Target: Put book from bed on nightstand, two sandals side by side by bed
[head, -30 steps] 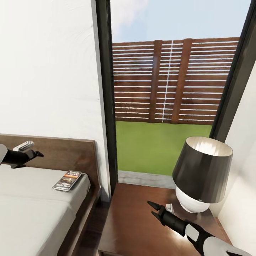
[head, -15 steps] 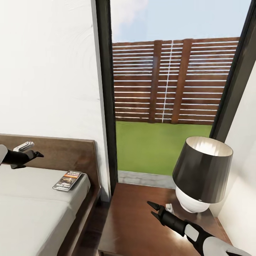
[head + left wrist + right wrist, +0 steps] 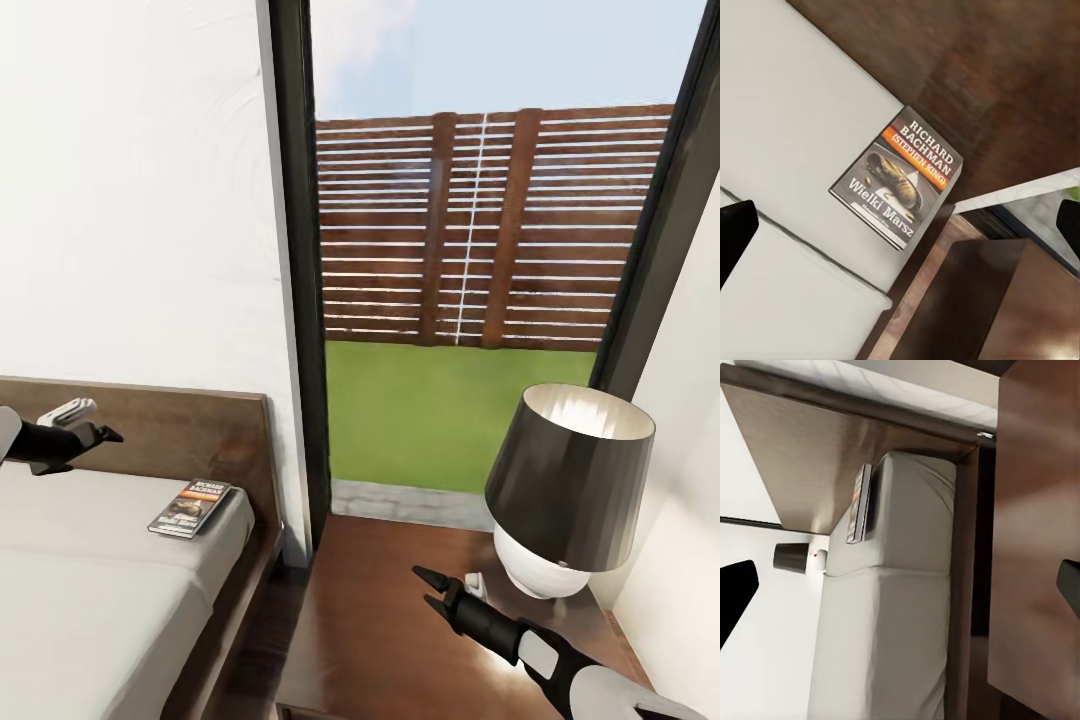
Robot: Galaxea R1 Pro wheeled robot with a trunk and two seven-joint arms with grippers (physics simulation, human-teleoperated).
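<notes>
the book (image 3: pixel 190 507) lies flat on the bed (image 3: pixel 90 590) at its corner by the headboard, long axis slanting toward that corner, below and just ahead of the empty, open left hand (image 3: pixel 105 433), the nearer one, while the right hand (image 3: pixel 428 588), open and empty, hangs over the nightstand (image 3: pixel 380 640).

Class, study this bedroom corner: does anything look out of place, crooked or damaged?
Only the book: it lies flat and askew at the mattress corner of the bed, near the headboard, not on the nightstand. The lamp stands upright. Nothing looks spilled or damaged.
</notes>
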